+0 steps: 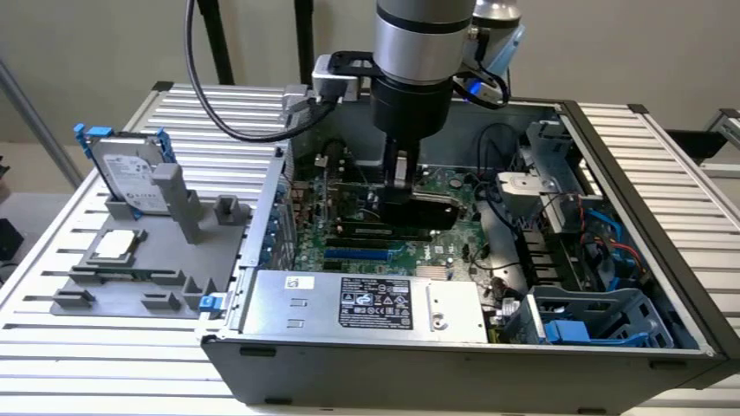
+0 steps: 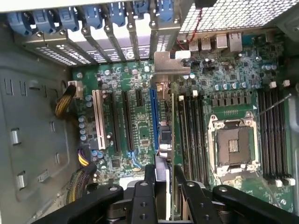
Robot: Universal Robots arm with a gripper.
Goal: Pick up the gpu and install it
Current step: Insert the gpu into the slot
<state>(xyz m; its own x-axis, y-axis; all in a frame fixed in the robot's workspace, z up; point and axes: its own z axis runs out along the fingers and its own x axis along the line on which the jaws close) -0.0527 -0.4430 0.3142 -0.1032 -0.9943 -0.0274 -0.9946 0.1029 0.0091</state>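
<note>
1. you are looking at the tool (image 1: 399,192) reaching down from the arm into the open computer case (image 1: 463,377), which is sitting on the slatted table (image 1: 69,347).
2. the tool is clenching the gpu (image 1: 431,211); in the wrist view the tool (image 2: 164,177) is pinching the card's upper edge between its two black fingers (image 2: 150,179).
3. the gpu (image 2: 166,140) is standing on edge over the green motherboard (image 2: 140,88), running just beside the blue slot (image 2: 152,121). you cannot tell whether it is seated.
4. its silver end bracket (image 2: 170,65) is pointing toward the row of blue clips (image 2: 70,21) at the case wall.
5. the processor socket (image 2: 232,145) is lying on one side of the card, and the white slot (image 2: 97,119) is lying on the other.
6. on the exterior view's left, a hard drive in a blue frame (image 1: 125,173) is standing and a small silver processor chip (image 1: 116,245) is lying on a grey fixture (image 1: 127,290), well apart from the tool.
</note>
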